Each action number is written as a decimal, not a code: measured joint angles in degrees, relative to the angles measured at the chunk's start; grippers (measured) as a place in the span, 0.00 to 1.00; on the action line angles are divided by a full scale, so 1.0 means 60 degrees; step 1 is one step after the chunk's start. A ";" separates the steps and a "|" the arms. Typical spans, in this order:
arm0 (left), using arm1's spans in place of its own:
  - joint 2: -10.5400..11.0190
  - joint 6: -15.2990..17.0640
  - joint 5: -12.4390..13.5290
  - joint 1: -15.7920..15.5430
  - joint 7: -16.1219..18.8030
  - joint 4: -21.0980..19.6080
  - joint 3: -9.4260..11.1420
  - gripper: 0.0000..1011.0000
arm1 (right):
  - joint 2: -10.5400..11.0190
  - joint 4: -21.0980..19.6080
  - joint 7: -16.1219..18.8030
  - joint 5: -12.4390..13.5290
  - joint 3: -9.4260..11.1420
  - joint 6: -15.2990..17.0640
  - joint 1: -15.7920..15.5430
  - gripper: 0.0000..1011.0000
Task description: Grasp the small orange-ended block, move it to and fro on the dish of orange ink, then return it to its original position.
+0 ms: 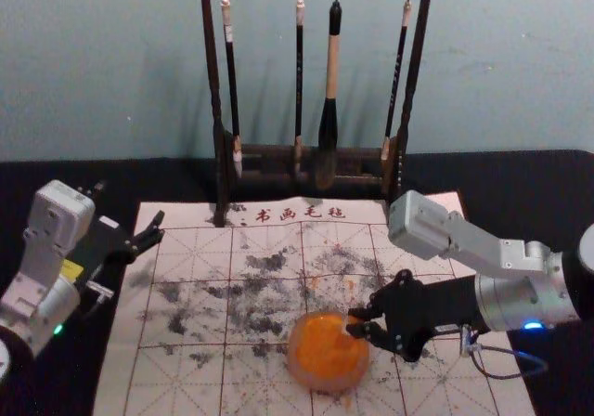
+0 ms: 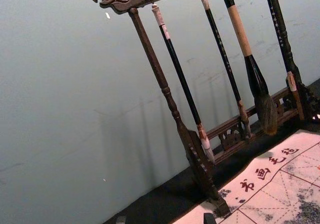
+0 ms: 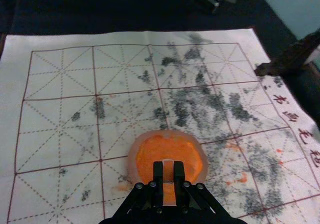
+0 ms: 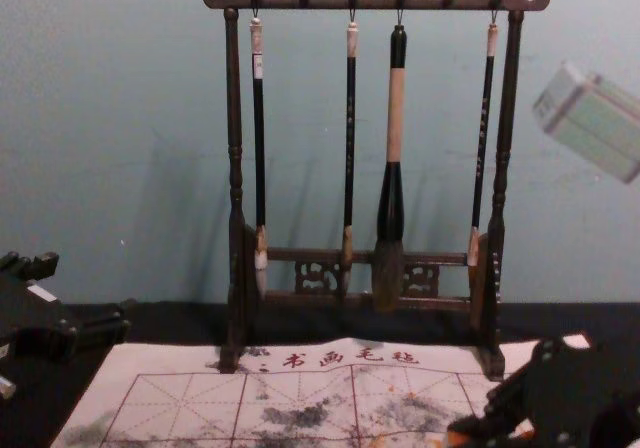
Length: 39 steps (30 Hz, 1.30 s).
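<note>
The block (image 3: pixel 168 171) is found at the dish (image 1: pixel 327 384), where it is held by the right gripper (image 1: pixel 356 322). In the right wrist view its jaws are seen closed down to the block's width, with the block pinched between them from opposite sides. By this grip, it is judged, sideways slip is resisted during strokes while the inking end is left free. Whether the ink (image 1: pixel 325 337) is touched by that end cannot be told; the fingertips are placed over the dish's right side in the head view.

The dish is set on the near part of the mat (image 1: pixel 190 379), within the right arm's reach, and drips are presumably meant to be caught by the mat. The rack (image 1: pixel 212 72) is stood at the back, so the stroke is not obstructed.

The left gripper (image 2: pixel 165 219) is parked at the left, jaws spread wide, with nothing held; working room is thereby left around the dish.

The inking step is judged to be in hand. Short, level strokes are called for; by heavy pressure the dish could be dragged. The block's return is yet to be made.
</note>
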 joint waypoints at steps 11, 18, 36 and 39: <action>0.0000 0.0000 0.0000 -0.0001 0.0000 0.0000 0.0000 0.99 | 0.0203 -0.0077 -0.0522 0.0356 0.0563 0.0190 -0.0189 0.08; 0.0000 0.0000 0.0000 0.0000 0.0000 0.0000 0.0000 0.99 | 0.0492 -0.0112 -0.0888 0.0648 0.1040 0.0370 -0.0464 0.08; 0.0000 0.0000 0.0000 -0.0001 0.0001 0.0000 0.0000 0.99 | 0.1078 -0.0444 -0.1416 0.1144 0.1947 0.0391 -0.1161 0.08; 0.0000 0.0000 0.0000 0.0000 0.0000 0.0000 0.0000 0.99 | 0.1080 -0.0417 -0.1412 0.1145 0.1957 0.0416 -0.1189 0.08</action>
